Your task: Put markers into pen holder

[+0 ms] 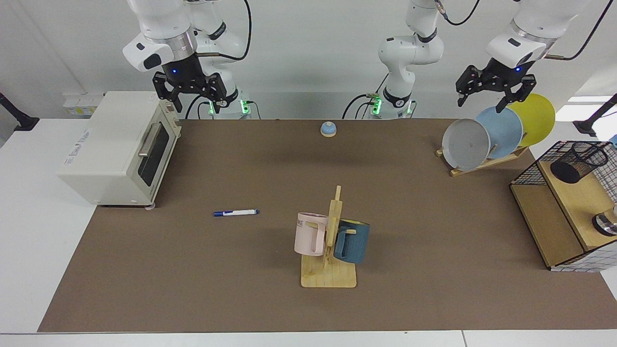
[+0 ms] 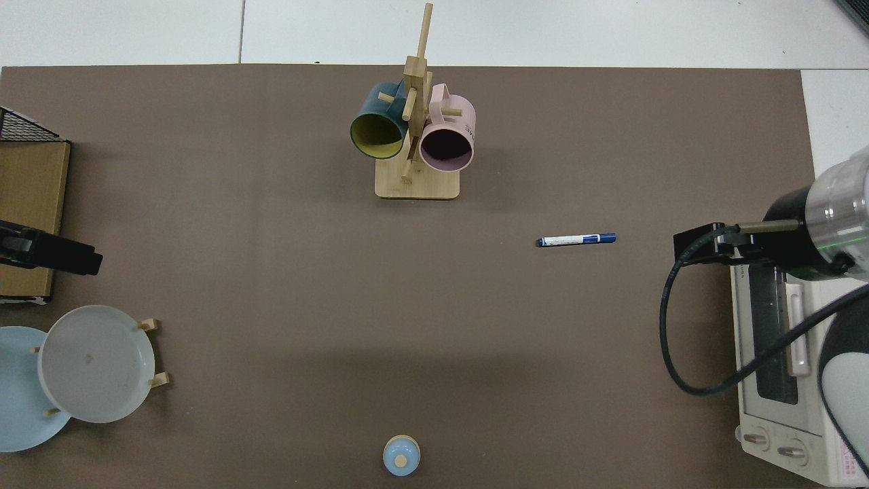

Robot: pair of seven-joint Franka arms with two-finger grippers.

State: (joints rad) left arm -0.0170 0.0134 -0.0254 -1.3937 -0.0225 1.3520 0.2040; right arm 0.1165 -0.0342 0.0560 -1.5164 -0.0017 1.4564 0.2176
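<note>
One marker [image 1: 235,212] lies flat on the brown mat, white barrel with a dark blue cap; the top view shows the marker [image 2: 576,239] alone on bare mat. The pen holder [image 1: 578,161], a black mesh cup, sits on a wooden shelf at the far right edge and is out of the top view. My right gripper [image 1: 191,99] hangs open and empty above the toaster oven's corner, well behind the marker. My left gripper [image 1: 483,101] hangs open and empty beside the plate rack, up and left of the pen holder.
A white toaster oven [image 1: 120,144] stands at the mat's left edge. A wooden mug tree [image 1: 332,241] holds a pink and a blue mug mid-table. A plate rack [image 1: 487,140], a wire basket frame [image 1: 525,176] and a small blue bell [image 1: 328,128] are also present.
</note>
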